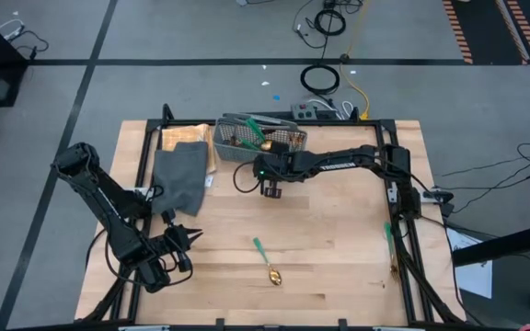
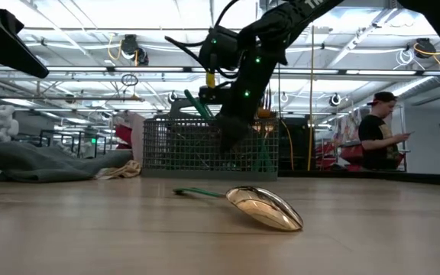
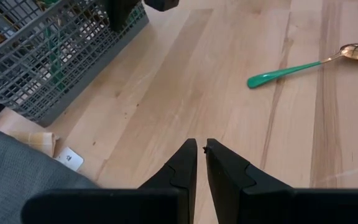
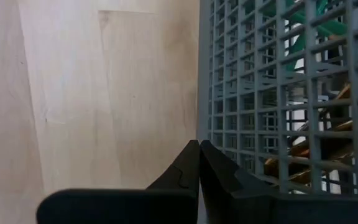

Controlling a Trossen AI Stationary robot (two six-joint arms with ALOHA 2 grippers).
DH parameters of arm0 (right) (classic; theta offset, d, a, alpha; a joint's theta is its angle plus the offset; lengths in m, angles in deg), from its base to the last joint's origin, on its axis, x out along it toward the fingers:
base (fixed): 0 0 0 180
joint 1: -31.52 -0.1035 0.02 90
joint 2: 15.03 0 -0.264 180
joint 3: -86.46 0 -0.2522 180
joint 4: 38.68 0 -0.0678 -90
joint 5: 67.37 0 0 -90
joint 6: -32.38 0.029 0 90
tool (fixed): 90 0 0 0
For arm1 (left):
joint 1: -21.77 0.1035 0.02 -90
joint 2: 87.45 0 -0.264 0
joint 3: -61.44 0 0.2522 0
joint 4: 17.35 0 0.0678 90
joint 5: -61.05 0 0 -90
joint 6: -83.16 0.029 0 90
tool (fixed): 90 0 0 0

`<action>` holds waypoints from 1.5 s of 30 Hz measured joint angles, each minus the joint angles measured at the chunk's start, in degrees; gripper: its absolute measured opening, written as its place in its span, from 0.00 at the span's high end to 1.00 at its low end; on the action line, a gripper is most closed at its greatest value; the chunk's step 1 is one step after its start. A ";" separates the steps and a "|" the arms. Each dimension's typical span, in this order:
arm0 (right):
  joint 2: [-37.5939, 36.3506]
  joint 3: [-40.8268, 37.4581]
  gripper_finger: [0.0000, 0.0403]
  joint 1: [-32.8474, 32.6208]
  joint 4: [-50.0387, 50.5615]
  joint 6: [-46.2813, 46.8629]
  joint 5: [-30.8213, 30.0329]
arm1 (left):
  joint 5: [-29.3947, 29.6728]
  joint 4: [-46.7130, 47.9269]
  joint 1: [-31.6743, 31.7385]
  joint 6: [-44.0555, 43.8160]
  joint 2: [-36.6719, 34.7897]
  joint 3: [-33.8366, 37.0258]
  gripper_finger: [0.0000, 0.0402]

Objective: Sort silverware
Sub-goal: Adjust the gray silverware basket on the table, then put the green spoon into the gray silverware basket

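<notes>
From above, I am seeing a spoon (image 1: 267,264) lying flat on the worktop (image 1: 339,230), well in front of my right gripper (image 1: 271,190), whose jaws are together and empty just beside the basket (image 1: 258,137).

At table height, the spoon is looking light, stiff and slippery; I judge the green handle the better hold.

Through the left wrist, my left gripper (image 3: 201,152) is hovering low, jaws nearly together and empty, the spoon ahead and to one side.

Through the right wrist, more cutlery (image 4: 316,149) is showing behind the mesh beside my jaws.
</notes>
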 joint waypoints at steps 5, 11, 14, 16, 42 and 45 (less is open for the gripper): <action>0.00 0.00 1.00 1.30 -0.55 -0.08 -0.22 | -0.02 0.00 -0.02 -0.02 -0.02 0.00 0.89; 0.00 0.00 1.00 2.49 -0.57 -0.67 -3.10 | -0.07 -0.01 0.00 -0.27 -0.01 0.00 0.89; 0.00 0.00 1.00 2.91 -0.57 -1.31 -3.97 | -0.07 -0.02 -0.01 -0.28 -0.01 0.00 0.89; 0.00 0.00 1.00 3.08 -0.55 -1.53 -4.09 | -0.07 -0.01 -0.01 -0.28 0.00 0.00 0.89; -9.71 0.00 1.00 -4.69 4.06 3.52 12.44 | -0.09 -0.04 0.00 -0.22 -0.02 0.00 0.89; -12.85 0.05 1.00 -9.85 5.04 4.48 20.60 | -0.05 -0.01 -0.01 -0.16 -0.01 0.00 0.89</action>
